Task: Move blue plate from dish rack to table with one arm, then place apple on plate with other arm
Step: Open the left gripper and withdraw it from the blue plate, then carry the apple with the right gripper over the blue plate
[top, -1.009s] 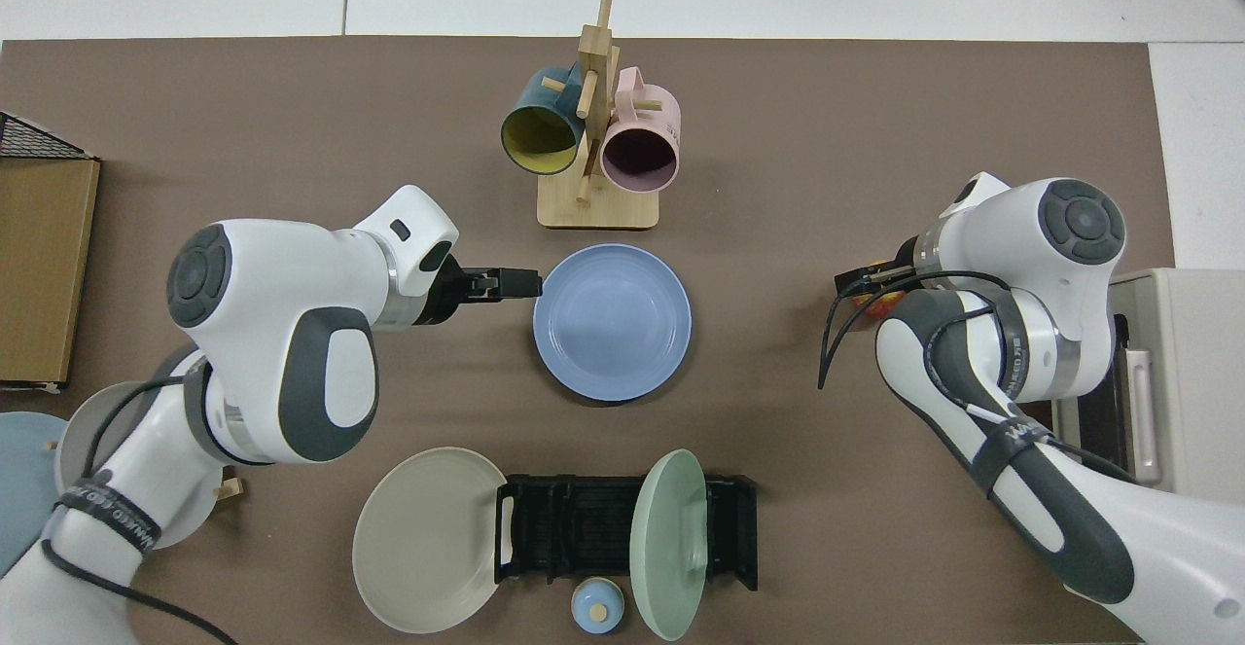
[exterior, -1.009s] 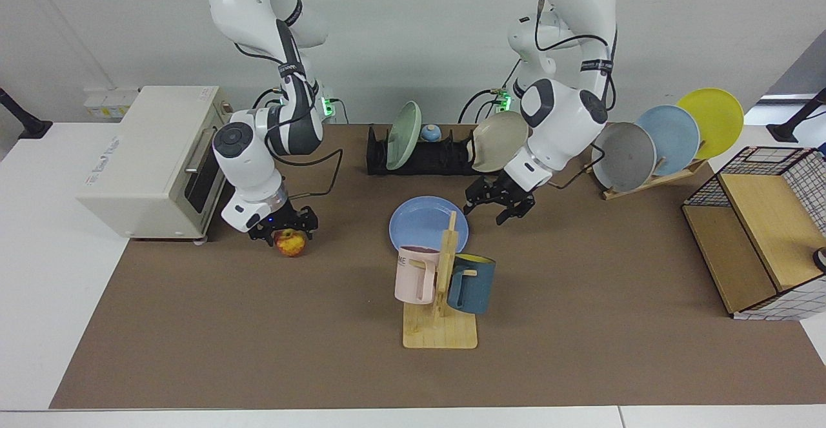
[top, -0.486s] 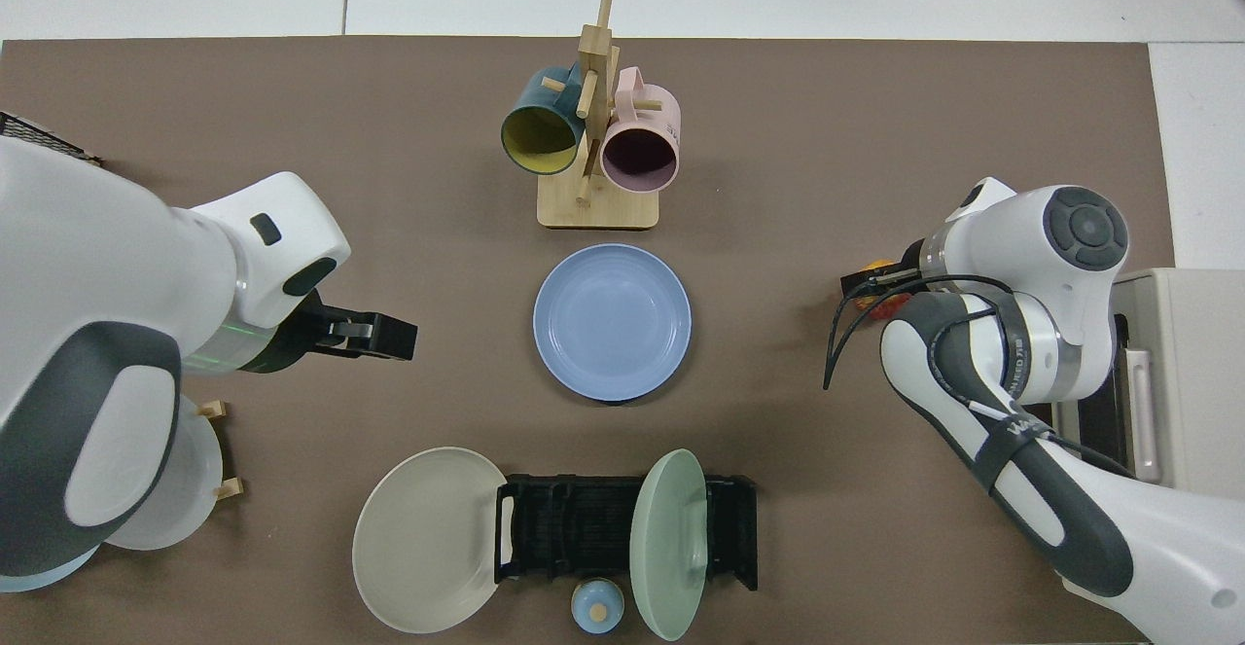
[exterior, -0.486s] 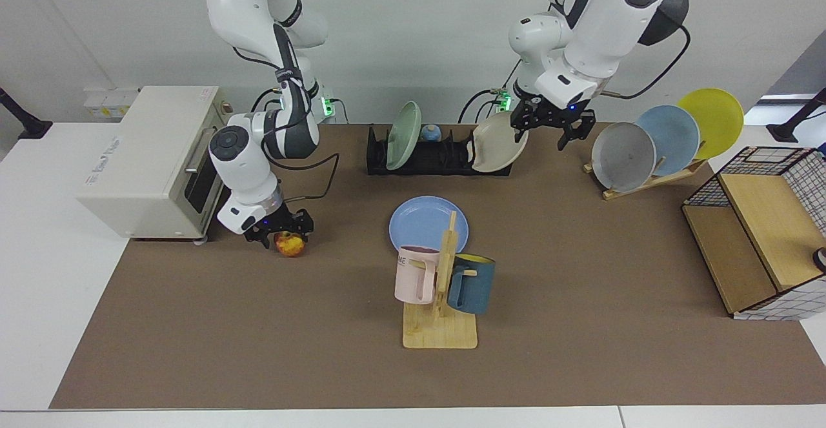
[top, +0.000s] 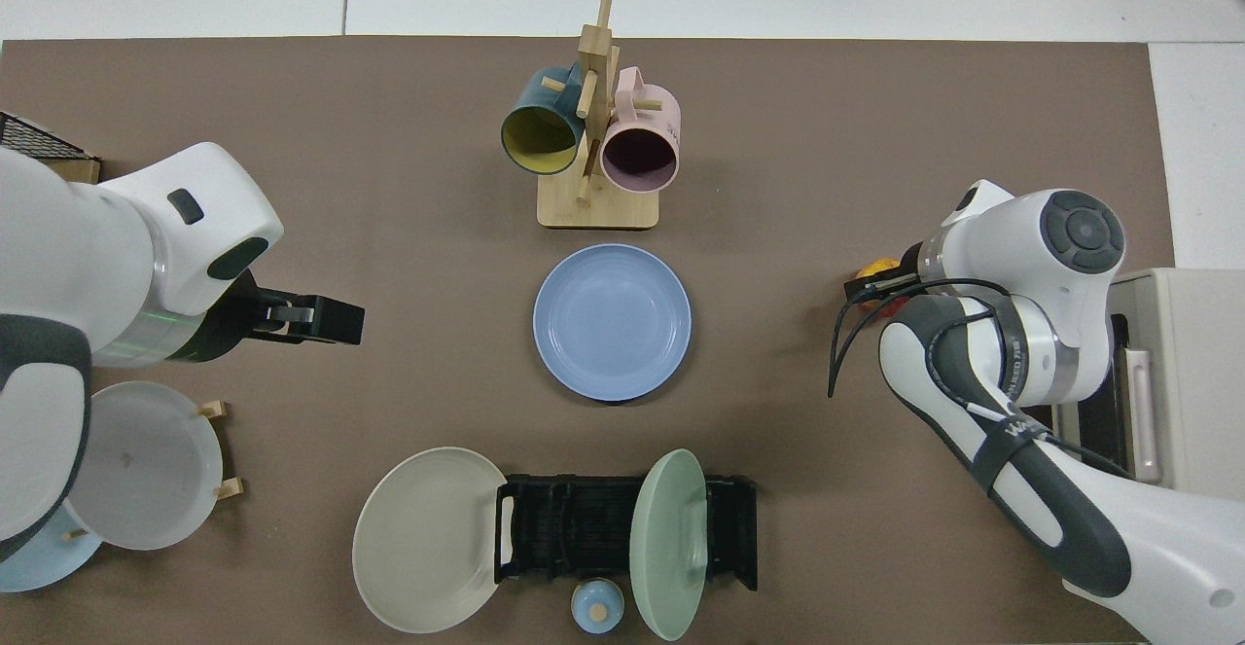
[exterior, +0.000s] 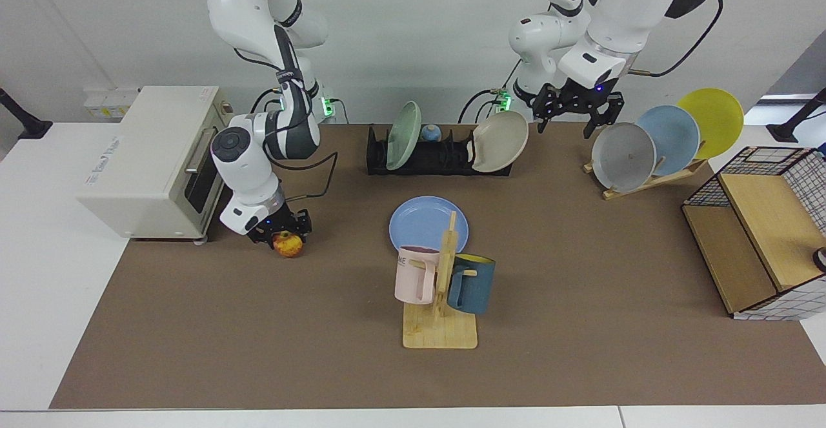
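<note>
I see the right gripper (exterior: 281, 238) clamped on the apple (exterior: 288, 245); left gripper (exterior: 576, 113) hangs spread apart; blue plate (exterior: 423, 223) on table (exterior: 258, 337).

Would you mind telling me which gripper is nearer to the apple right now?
The right one. The right gripper is down at the apple beside the toaster oven, while the left gripper hangs high near the grey plate, far across the table.
</note>
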Tool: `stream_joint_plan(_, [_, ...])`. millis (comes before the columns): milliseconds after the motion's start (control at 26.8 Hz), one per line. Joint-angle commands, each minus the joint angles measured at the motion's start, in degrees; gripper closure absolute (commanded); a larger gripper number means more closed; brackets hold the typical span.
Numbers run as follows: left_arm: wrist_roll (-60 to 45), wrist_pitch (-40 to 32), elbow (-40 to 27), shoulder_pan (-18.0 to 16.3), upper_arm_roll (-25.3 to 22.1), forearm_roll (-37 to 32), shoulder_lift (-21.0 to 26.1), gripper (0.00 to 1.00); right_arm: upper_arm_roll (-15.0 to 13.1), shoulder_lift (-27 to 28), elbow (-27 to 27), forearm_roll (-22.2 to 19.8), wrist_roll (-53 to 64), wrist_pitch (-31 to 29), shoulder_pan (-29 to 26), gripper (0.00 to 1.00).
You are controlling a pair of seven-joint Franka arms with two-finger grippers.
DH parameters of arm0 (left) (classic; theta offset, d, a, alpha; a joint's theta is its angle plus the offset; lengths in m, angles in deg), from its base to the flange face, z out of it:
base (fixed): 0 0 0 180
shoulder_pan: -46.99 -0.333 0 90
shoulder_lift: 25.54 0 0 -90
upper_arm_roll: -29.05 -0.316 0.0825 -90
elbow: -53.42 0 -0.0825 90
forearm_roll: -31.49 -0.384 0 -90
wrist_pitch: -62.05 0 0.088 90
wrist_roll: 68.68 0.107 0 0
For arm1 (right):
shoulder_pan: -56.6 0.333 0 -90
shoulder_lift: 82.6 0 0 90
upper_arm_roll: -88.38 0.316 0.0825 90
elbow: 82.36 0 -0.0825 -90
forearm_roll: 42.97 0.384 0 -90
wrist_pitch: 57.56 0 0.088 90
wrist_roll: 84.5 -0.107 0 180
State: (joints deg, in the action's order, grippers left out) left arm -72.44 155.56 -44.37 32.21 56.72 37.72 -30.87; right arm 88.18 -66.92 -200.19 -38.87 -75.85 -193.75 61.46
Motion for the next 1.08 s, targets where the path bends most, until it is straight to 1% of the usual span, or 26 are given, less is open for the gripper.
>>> stream_joint_plan(0, [-0.1,-1.1,1.0,-0.3,0.7,-1.2,-0.4,0.0,0.4,-0.9,1.4,0.4,-2.2,1.0,0.8,1.0])
stream_joint_plan(112, [0.1,-1.4,1.9,-0.7,-0.1,-1.1,-0.2,0.0,0.3,-1.4,4.3,0.2,-6.0,4.9,2.2,1.0])
stream_joint_plan(187, [0.0,-1.8,2.1,0.8,-3.1,-1.1,0.0,0.0,0.3,-2.1,6.3,0.0,-8.0,7.2,3.0,1.0])
stream_joint_plan(261, [0.0,-3.2,2.8,3.9,-5.7,-1.1,0.2,0.0,0.3,-3.0,7.8,0.0,-10.1,9.4,4.1,1.0])
stream_joint_plan(374, [0.1,-6.3,6.0,8.5,-11.5,-1.2,1.9,0.0,0.3,-4.8,8.4,-0.1,-14.6,11.9,6.7,1.0])
stream_joint_plan(448, [0.1,-8.8,9.6,12.7,-15.7,-2.0,3.5,0.01,0.1,-5.7,8.4,-0.3,-18.1,12.5,9.6,1.0])
stream_joint_plan(486, [0.1,-9.8,10.9,14.1,-17.3,-2.5,4.3,0.01,0.0,-5.9,8.5,-0.3,-20.0,12.9,11.1,1.0])
stream_joint_plan(523, [0.1,-10.6,12.2,14.9,-17.9,-3.3,5.1,0.01,-0.1,-6.1,8.5,-0.7,-21.8,13.1,12.7,1.0])
stream_joint_plan(635, [0.1,-11.2,15.0,15.1,-18.0,-4.5,6.5,0.01,-0.1,-6.1,9.2,-1.5,-28.2,13.1,17.0,1.0])
stream_joint_plan(784, [0.1,-11.2,16.1,14.3,-17.9,-4.5,7.2,0.01,0.6,-6.2,10.3,-0.6,-33.2,12.6,19.1,1.0])
stream_joint_plan(934, [0.2,-10.8,16.0,14.3,-18.3,-4.7,6.4,0.0,0.6,-5.9,10.4,0.0,-36.2,12.1,23.0,1.0])
stream_joint_plan(1046, [0.5,-11.1,15.1,14.2,-18.6,-4.7,5.4,0.0,0.8,-4.3,10.3,0.4,-38.0,7.8,25.4,1.0])
